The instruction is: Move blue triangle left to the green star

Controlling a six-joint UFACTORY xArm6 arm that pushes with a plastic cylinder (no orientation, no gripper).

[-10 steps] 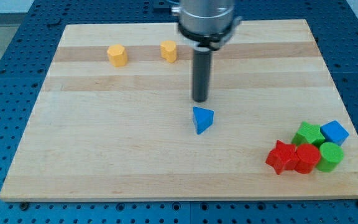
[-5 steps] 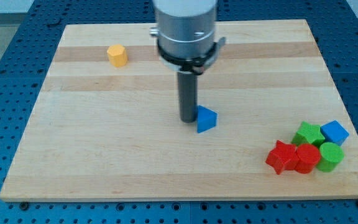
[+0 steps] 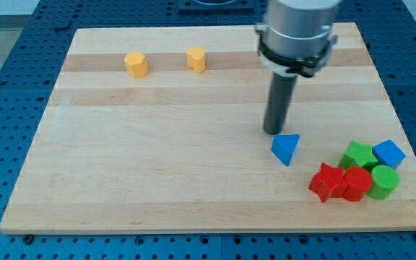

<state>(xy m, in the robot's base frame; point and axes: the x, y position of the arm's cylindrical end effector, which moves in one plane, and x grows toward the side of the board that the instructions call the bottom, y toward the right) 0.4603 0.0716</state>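
Note:
The blue triangle (image 3: 286, 148) lies on the wooden board, right of centre. My tip (image 3: 274, 132) stands just above and to the left of it, touching or nearly touching its top-left corner. The green star (image 3: 358, 154) sits in a cluster at the view's lower right, well to the right of the triangle, with a gap between them.
The cluster also holds a blue cube (image 3: 388, 153), a green cylinder (image 3: 384, 181), a red star (image 3: 326, 181) and a red hexagonal block (image 3: 356, 183). Two yellow blocks (image 3: 136, 63) (image 3: 196, 58) sit near the top left. The board's right edge (image 3: 403, 130) is close to the cluster.
The blue triangle has moved right and slightly down, toward the cluster. My tip went from above it, to its left, and has followed it to the right.

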